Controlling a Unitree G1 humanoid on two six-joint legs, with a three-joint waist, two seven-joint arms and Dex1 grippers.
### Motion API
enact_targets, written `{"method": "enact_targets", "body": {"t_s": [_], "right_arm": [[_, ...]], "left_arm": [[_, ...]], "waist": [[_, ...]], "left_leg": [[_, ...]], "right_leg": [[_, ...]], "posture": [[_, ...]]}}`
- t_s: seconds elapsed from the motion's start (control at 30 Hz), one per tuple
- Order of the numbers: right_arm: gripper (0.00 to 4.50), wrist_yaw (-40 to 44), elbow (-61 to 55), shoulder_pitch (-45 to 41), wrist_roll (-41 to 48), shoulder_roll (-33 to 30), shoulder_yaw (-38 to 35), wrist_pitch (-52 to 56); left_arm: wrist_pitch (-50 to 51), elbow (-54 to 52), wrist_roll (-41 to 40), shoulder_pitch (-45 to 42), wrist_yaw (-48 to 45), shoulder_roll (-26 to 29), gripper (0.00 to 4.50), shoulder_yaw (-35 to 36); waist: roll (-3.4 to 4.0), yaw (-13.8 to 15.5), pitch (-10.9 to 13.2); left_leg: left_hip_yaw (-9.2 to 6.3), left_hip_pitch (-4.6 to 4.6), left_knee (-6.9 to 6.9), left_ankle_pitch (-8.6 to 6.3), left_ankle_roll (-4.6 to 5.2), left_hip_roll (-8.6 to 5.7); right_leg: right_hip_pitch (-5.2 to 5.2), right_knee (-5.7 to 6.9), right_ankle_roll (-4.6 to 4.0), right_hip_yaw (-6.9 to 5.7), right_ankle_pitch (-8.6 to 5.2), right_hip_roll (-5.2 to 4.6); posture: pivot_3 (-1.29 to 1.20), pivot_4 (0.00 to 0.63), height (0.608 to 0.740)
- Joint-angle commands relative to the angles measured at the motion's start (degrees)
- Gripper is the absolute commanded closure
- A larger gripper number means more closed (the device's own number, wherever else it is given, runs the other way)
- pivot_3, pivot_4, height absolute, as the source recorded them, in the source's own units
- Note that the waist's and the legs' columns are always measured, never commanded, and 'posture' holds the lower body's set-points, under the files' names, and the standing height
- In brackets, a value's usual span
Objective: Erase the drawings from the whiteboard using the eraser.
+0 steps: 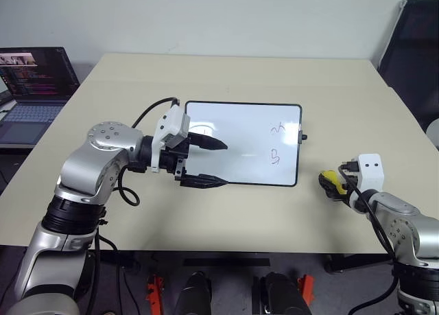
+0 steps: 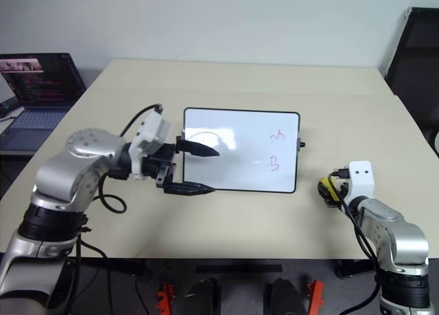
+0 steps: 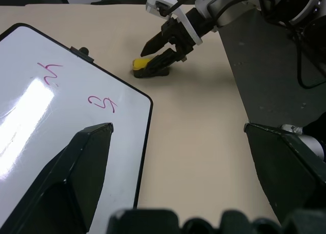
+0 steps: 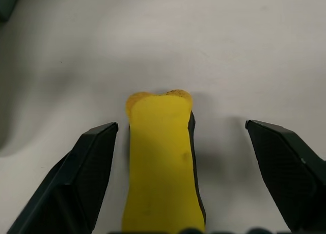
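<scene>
The whiteboard (image 1: 243,145) lies flat in the middle of the table, with two reddish drawings (image 1: 277,130) near its right edge and a faint dark mark (image 1: 204,130) at its left. My left gripper (image 1: 223,164) hovers open over the board's left end, pointing right, with nothing between its fingers. The eraser (image 4: 160,162), a yellow block with a black underside, lies on the table to the right of the board. My right gripper (image 4: 179,126) is low at the table, open, one finger on each side of the eraser; the left finger is close to it, the right one apart.
An open laptop (image 1: 34,82) stands on a separate surface at the far left. A black chair (image 1: 415,47) is at the back right. The table's front edge (image 1: 226,252) runs close below both arms.
</scene>
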Motion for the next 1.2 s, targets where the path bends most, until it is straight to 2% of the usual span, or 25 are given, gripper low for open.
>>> {"method": "enact_targets", "body": {"t_s": [0.03,0.17,0.23,0.37,0.57,0.7,0.87,0.97,1.2], "right_arm": [[1.54,0.23,-0.57,-0.92,-0.74,0.03,-0.04,-1.60],[3.00,0.45,-0.47,-1.13,-1.06,0.47,0.10,-1.66],[3.41,0.55,-0.93,-1.12,-1.08,0.78,0.04,-1.44],[3.41,1.20,-3.87,-0.42,-0.87,1.22,0.03,-2.10],[3.41,5.68,-15.03,3.07,-0.58,-0.66,4.20,-5.66],[3.41,4.99,-17.65,-3.22,0.91,0.80,5.72,-2.53],[3.41,3.37,-13.67,-13.48,-4.50,0.75,13.73,-4.69],[3.41,3.37,-6.34,-21.52,-8.80,2.54,20.20,-8.24],[3.41,3.62,10.24,-30.43,-16.50,3.92,24.47,-16.62]], "left_arm": [[-0.78,-0.74,-0.02,-0.56,-0.29,1.10,0.00,1.75],[-0.52,-1.14,-0.01,-0.01,-0.11,1.41,0.00,1.91],[0.02,-1.35,-0.13,0.54,0.66,1.47,0.00,2.23],[2.05,-3.32,-0.52,2.95,4.23,1.58,0.00,3.68],[8.76,-12.00,-2.62,10.76,14.00,0.97,0.00,7.65],[11.92,-13.25,-4.10,11.54,18.24,-0.48,0.00,8.71],[12.14,-13.24,-4.20,10.88,19.03,-0.73,0.00,8.08],[11.57,-11.31,-3.45,9.14,19.07,-0.46,0.00,7.81],[9.92,-10.30,-1.55,8.55,18.40,-0.04,0.00,6.51]], "waist": [[0.00,0.00,0.00],[0.00,-0.01,0.00],[0.00,-0.01,0.00],[0.00,-0.02,0.00],[0.04,-0.01,0.02],[0.03,-0.03,0.03],[0.02,-0.20,0.03],[0.03,-0.14,0.04],[0.03,0.07,0.04]], "left_leg": [[0.00,0.00,0.00,0.00,0.00,0.00],[0.00,0.01,0.00,0.00,0.00,0.00],[0.00,0.01,0.00,0.00,0.00,0.00],[0.00,0.04,0.00,0.00,0.00,0.00],[-0.02,0.04,-0.02,0.00,0.00,0.01],[-0.02,0.09,0.07,0.01,0.00,0.01],[-0.01,0.21,0.09,0.15,0.19,0.01],[-0.01,0.19,0.05,0.15,0.20,0.01],[0.01,0.12,-0.02,0.15,0.19,0.00]], "right_leg": [[0.00,0.00,0.00,-0.01,0.00,0.00],[0.00,0.01,0.01,0.00,0.01,0.00],[0.00,0.01,0.01,0.00,0.01,0.00],[0.00,0.04,0.01,0.01,0.01,0.00],[0.01,0.05,0.05,0.00,-0.03,0.00],[0.07,0.08,0.02,0.01,-0.03,0.00],[0.11,0.10,-0.24,0.03,0.02,0.00],[0.08,0.09,-0.25,0.04,0.02,0.02],[0.05,0.03,0.04,0.02,0.17,0.02]], "posture": [[0.00,0.150,0.740],[0.00,0.150,0.740],[0.00,0.150,0.740],[0.00,0.150,0.740],[0.00,0.150,0.740],[0.00,0.150,0.740],[0.00,0.150,0.740],[0.00,0.150,0.740],[0.00,0.150,0.740]]}}
